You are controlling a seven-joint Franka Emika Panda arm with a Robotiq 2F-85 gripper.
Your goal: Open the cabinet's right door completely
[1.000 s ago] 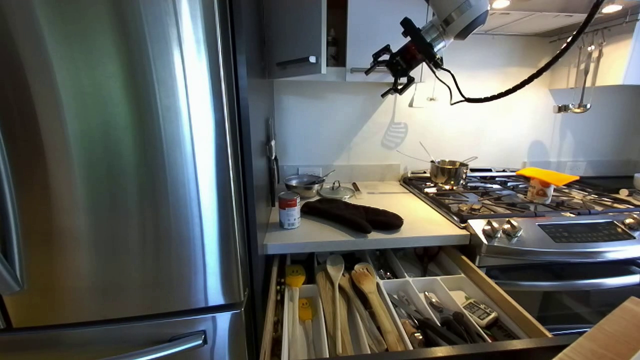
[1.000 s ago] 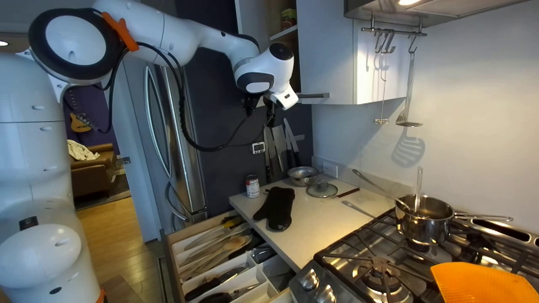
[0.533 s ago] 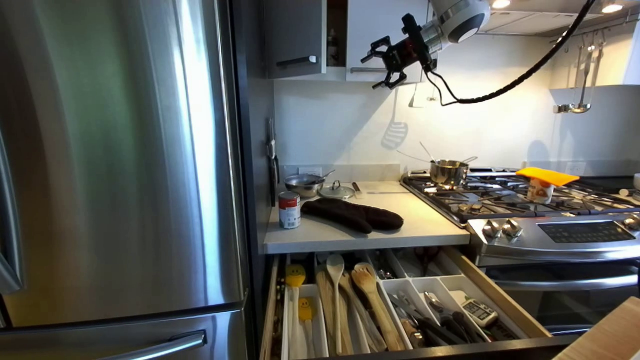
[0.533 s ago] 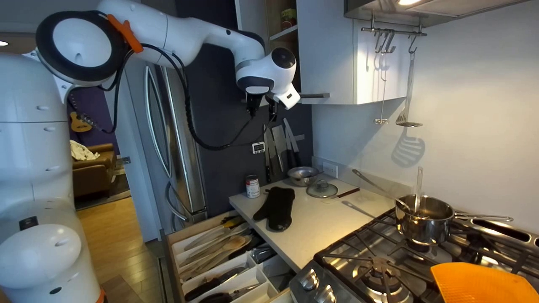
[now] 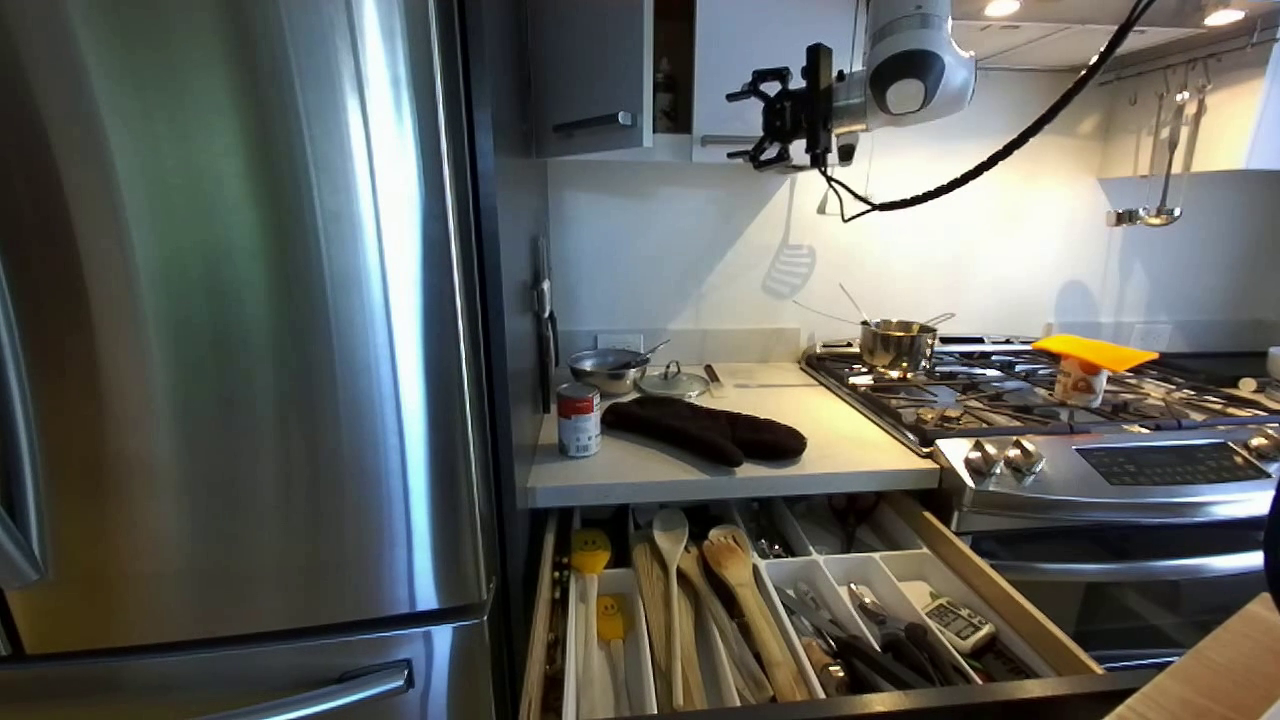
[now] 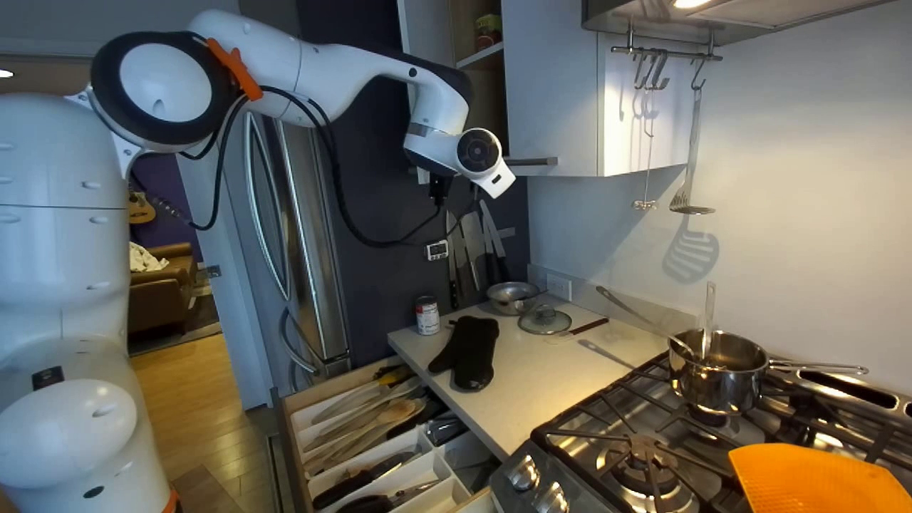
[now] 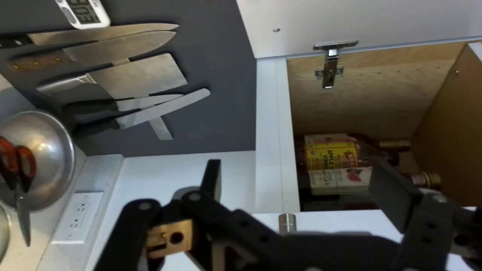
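I'm hovering my gripper (image 5: 740,126) in front of the cabinet (image 7: 270,113), its jaws standing wide apart and gripping nothing. The right door (image 5: 755,55), the paler grey one, is hanging shut above the counter (image 5: 850,455), to the right of the open left door (image 5: 590,80) in an exterior view. Its handle (image 6: 531,162) is showing in both exterior views, and I cannot tell how near my fingers (image 7: 211,177) are sitting to it. In the wrist view, bottles (image 7: 333,156) are sitting inside the cabinet. Down on the counter, a can (image 5: 579,422) is standing beside a dark oven mitt (image 5: 705,430).
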